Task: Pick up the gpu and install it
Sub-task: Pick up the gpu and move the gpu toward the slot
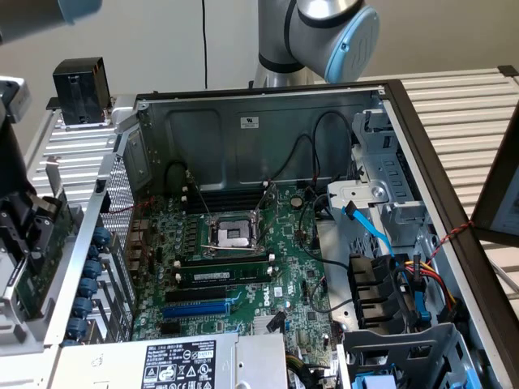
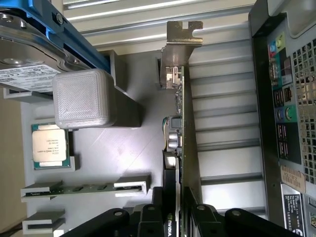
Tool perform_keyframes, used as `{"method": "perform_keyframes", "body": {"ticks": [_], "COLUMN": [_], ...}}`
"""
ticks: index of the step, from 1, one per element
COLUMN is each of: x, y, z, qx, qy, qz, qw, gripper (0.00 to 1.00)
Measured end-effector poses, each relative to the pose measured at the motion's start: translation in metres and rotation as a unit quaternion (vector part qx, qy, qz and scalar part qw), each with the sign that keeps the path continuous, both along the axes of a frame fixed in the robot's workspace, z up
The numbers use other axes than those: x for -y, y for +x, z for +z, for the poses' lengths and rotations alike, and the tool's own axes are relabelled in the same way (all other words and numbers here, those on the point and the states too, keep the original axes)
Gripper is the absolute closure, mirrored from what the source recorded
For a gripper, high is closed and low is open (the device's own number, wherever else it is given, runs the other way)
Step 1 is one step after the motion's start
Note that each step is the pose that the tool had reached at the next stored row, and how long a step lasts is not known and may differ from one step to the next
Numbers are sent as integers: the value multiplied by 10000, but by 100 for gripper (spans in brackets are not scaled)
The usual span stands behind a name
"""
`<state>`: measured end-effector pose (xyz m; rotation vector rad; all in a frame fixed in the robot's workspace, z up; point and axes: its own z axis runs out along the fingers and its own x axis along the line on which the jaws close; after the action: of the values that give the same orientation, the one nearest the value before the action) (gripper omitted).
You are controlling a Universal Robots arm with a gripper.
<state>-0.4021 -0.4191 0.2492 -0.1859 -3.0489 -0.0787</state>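
- Standing by the bench and taking the exterior view first, I see the robot arm [image 1: 324, 32] rising behind an open computer case [image 1: 268, 121] that lies with its inside facing up.
- The big green motherboard [image 1: 243, 267] covers the case floor, with a bare processor socket [image 1: 231, 235] near its middle and a dark memory stick [image 1: 223, 275] seated just below it.
- Blue cables [image 1: 369, 223] run through the drive bay on the exterior view's right.
- At the exterior view's far left, outside the case wall, the black gripper [image 1: 32, 243] sits over the gpu [image 1: 36, 279], a green card standing on edge, well apart from the motherboard.
- In the wrist view, the gpu [image 2: 180, 123] is seen edge-on, its silvery end bracket [image 2: 180, 39] at the end away from the gripper.
- The gripper [image 2: 174, 210] is clasped on the gpu: its dark fingers [image 2: 193, 212] lie against both faces of the card, and I see no gap.
- Beside the card is a grey parts tray [image 2: 123, 148] holding a processor chip [image 2: 49, 145], a memory stick [image 2: 84, 187] in a slotted stand, a ribbed grey block [image 2: 81, 98] and a hard drive [image 2: 24, 59] on a blue rail.
- On the card's other side stands the case's rear panel [image 2: 286, 98], with coloured ports and vent holes.
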Motion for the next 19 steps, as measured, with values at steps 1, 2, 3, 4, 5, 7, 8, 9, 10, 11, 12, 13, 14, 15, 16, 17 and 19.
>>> {"method": "perform_keyframes", "body": {"ticks": [1,2,3,4,5,7,8,9,10,11,12,13,14,15,16,17,19], "x": [3,8,11,13,14,17,18,19,20,20,21,23,24,26,28,31,37], "y": [-1,-2,-4,-5,-6,-10,-12,-14,-16,-18,-20,-22,-24,-25,-25,-25,-25], "z": [5,10,14,15,18,57,98,143,189,232,275,323,369,414,459,505,598], "qx": [0,0,-1,0,0,0,0,0,-2,-1,0,-1,-1,-1,0,0,0], "qy": [0,0,-1,-1,-1,0,0,0,-1,-1,0,-1,-1,-1,-1,0,0], "qz": [0,0,0,-1,-1,0,0,0,0,0,0,0,-1,-1,-1,0,0], "qw": [10000,10000,10000,10000,10000,10000,10000,10000,10000,10000,10000,10000,10000,10000,10000,10000,10000], "gripper": [74,74,74,74,74,74,74,74,74,74,74,74,74,74,74,74,74]}}
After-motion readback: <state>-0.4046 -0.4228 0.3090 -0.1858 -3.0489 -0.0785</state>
